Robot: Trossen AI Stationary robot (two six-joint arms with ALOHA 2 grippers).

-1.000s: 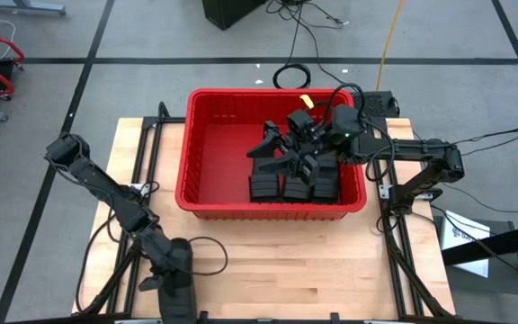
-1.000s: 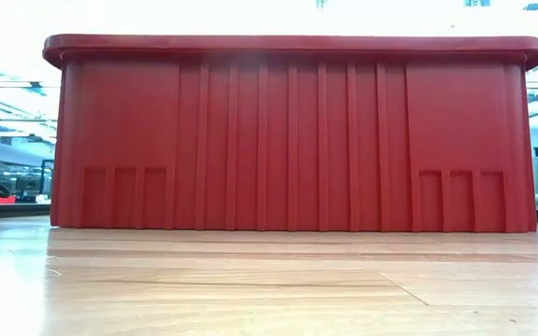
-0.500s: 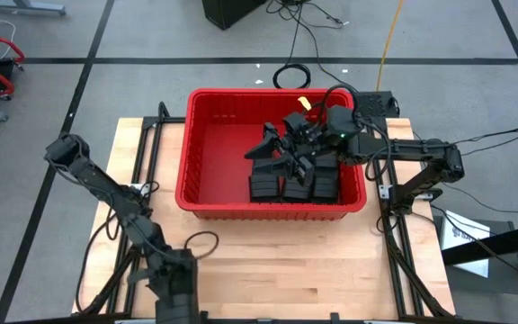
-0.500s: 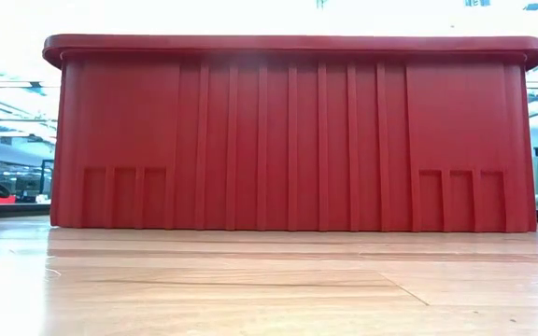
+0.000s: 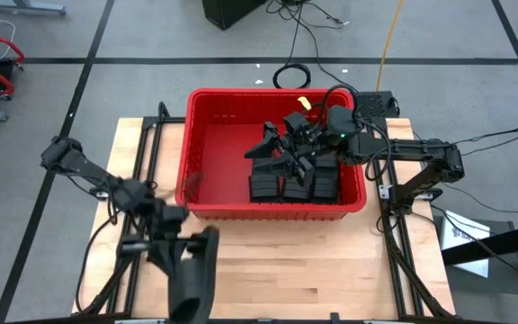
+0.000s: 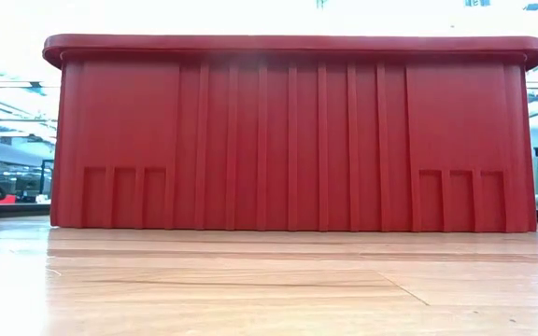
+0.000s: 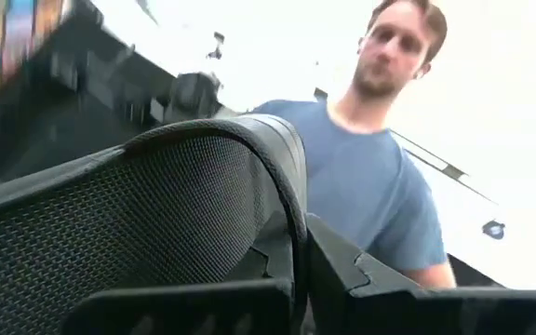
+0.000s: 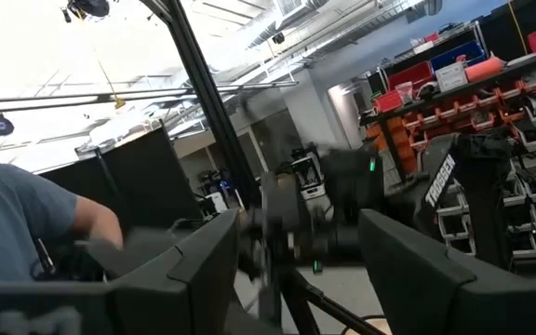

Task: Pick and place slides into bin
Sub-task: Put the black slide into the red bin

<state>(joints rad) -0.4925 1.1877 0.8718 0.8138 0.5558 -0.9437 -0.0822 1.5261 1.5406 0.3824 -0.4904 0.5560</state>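
At the tabletop's (image 5: 331, 270) near edge, a slide (image 5: 192, 274) is held in the closed left gripper (image 5: 165, 236), just outside the bin's (image 5: 187, 171) near wall. That rim could be clipped on the swing in, knocking the slide loose. Beyond, the bin's left half is bare; three slides (image 5: 295, 171) lie side by side under the open right gripper (image 5: 306, 135).

Grey tiled floor (image 5: 151, 36), storage shelves (image 8: 491, 84) behind.
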